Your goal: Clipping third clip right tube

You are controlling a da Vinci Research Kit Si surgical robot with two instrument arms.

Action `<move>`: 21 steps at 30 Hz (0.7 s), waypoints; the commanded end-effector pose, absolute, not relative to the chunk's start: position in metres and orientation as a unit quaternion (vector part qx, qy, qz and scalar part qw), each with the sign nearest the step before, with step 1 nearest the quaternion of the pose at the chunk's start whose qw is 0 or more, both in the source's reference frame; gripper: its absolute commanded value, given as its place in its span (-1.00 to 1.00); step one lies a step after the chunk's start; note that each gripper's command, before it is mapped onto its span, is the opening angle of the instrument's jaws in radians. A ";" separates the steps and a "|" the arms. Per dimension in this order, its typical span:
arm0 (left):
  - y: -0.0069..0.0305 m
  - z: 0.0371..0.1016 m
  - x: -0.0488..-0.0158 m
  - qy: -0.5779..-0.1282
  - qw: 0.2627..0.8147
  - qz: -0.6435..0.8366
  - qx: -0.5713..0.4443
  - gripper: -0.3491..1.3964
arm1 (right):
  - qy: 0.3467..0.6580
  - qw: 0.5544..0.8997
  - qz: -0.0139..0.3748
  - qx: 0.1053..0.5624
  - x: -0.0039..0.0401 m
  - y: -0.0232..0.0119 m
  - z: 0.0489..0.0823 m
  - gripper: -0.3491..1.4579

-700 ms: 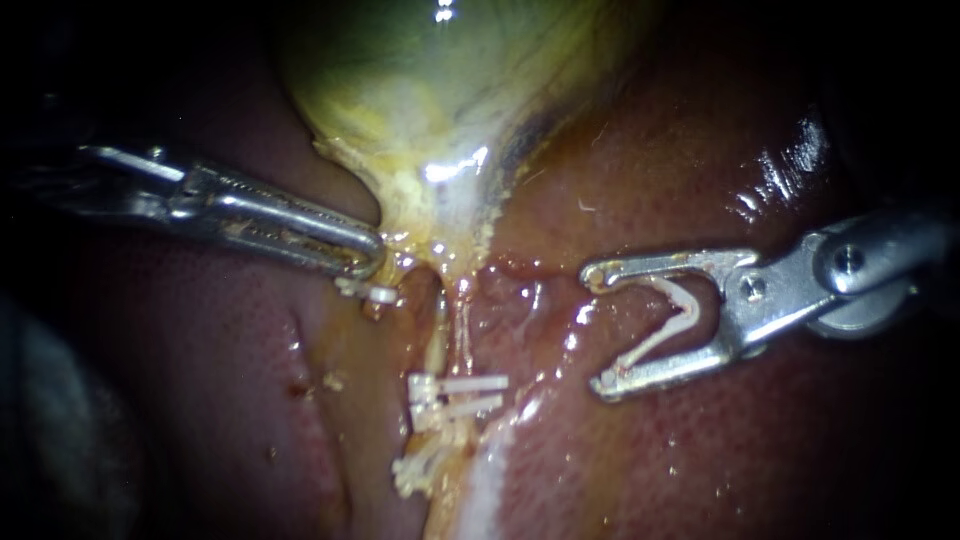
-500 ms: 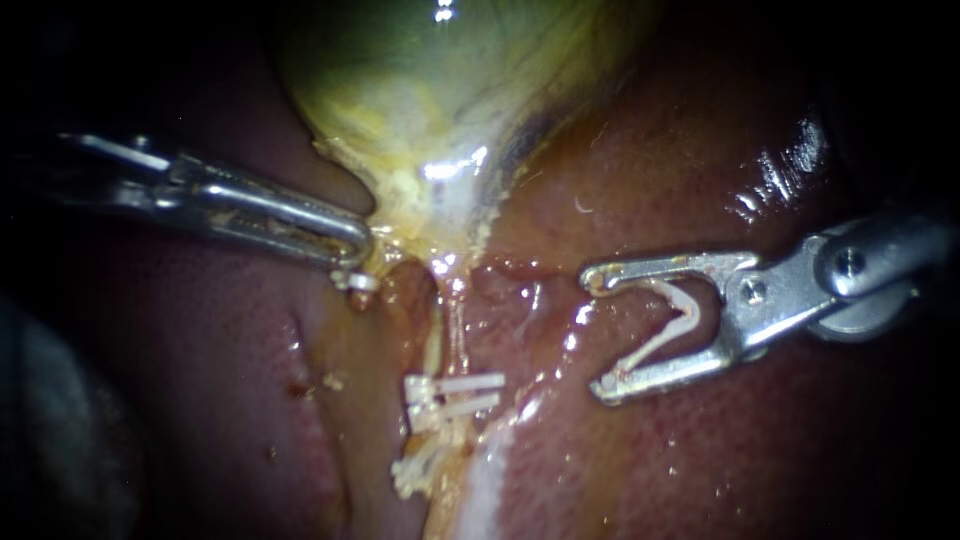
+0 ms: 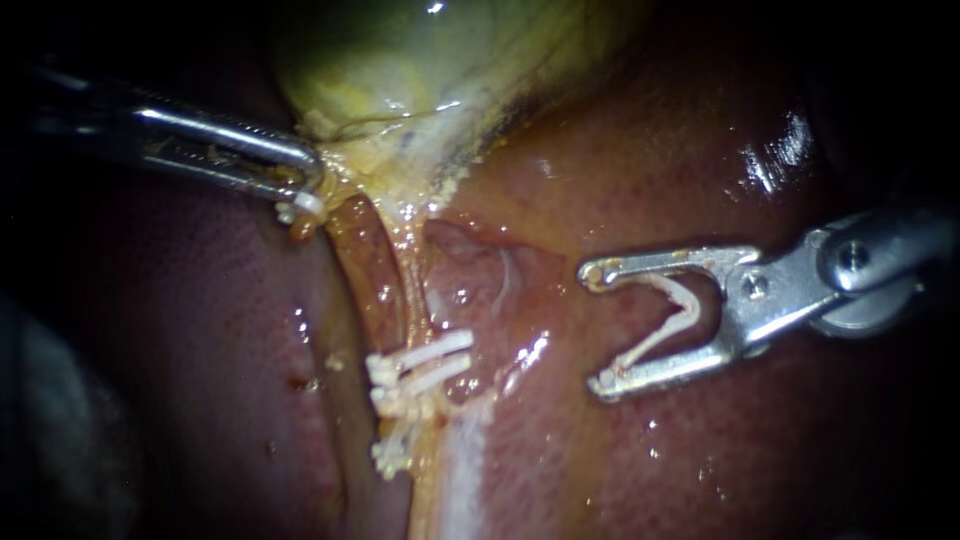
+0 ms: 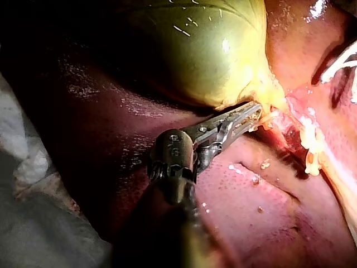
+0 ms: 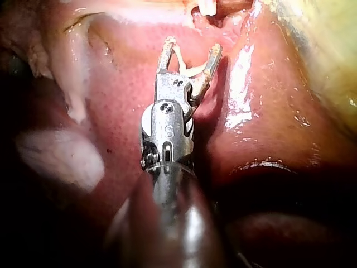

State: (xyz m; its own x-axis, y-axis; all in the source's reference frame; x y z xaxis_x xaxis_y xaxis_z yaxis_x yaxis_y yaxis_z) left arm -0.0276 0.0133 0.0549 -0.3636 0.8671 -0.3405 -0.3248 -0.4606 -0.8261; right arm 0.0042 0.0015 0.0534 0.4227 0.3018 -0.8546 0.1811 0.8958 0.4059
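Note:
My left instrument (image 3: 300,182) is shut on the lower edge of the yellow-green gallbladder (image 3: 420,70), holding it up and to the left. In the left wrist view its jaws (image 4: 252,114) bite the tissue where the gallbladder (image 4: 206,50) narrows. Below, a brownish tube (image 3: 362,255) and a thin pale tube (image 3: 412,295) run down to two white clips (image 3: 425,362). My right instrument (image 3: 597,328) hangs to the right of the tubes, apart from them. Its jaws stand wide with a white V-shaped clip (image 3: 672,318) seated between them, also seen in the right wrist view (image 5: 188,67).
Red-brown liver (image 3: 700,460) surrounds the tubes on both sides. A further whitish clip (image 3: 395,455) sits lower on the tubes. A small white piece (image 3: 305,208) hangs at the left instrument's tip. Pale cloth (image 4: 28,184) lies beside the liver.
The left instrument has moved up and left with the gallbladder's edge, stretching the tubes and dragging the clips leftward. The right instrument and its clip have stayed still.

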 end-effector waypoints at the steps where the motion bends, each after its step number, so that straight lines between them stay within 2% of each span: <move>1: 0.0131 0.0551 -0.0278 -0.335 0.395 0.755 -0.403 -1.00 | 0.532 0.810 0.047 0.241 0.0045 0.0013 0.0535 -0.09; 3: 0.0128 0.0553 -0.0280 -0.332 0.397 0.755 -0.403 -1.00 | 0.529 0.809 0.055 0.250 0.0053 0.0014 0.0536 -0.10; 6: 0.0126 0.0554 -0.0282 -0.333 0.396 0.755 -0.403 -1.00 | 0.511 0.804 0.097 0.289 0.0072 0.0016 0.0540 -0.10; 10: 0.0126 0.0554 -0.0283 -0.333 0.396 0.755 -0.403 -1.00 | 0.501 0.794 0.125 0.323 0.0094 0.0014 0.0548 -0.11; 14: 0.0126 0.0554 -0.0283 -0.333 0.396 0.755 -0.403 -1.00 | 0.495 0.787 0.184 0.320 0.0119 0.0015 0.0559 -0.12; 21: 0.0125 0.0555 -0.0283 -0.333 0.396 0.755 -0.403 -1.00 | 0.490 0.774 0.231 0.328 0.0153 0.0024 0.0582 -0.12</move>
